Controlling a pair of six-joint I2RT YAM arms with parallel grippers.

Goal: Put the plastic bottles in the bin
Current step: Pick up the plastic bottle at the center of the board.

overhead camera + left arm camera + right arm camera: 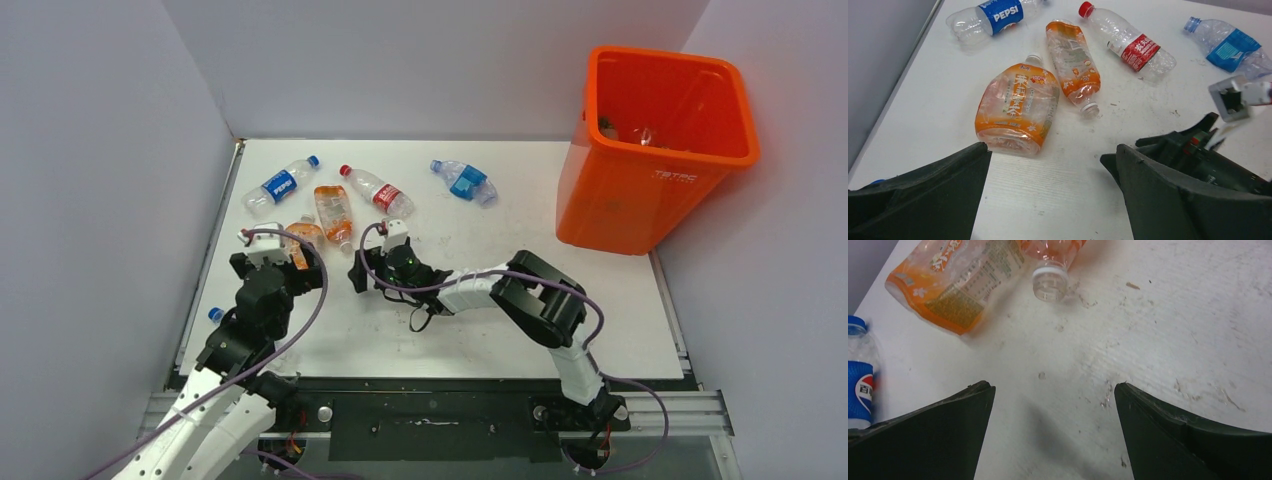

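Plastic bottles (280,186) lie loose on the counter (460,345), all well left of the bin (610,200). Left end effector (1048,155) is released and empty. The wide orange bottle (1018,107) sits just ahead of it, long axis running away toward the cap. Right end effector (1053,390) is also released and empty, facing the narrow orange bottle (1049,282) mouth-on. Left arm looks nearer to the wide one.
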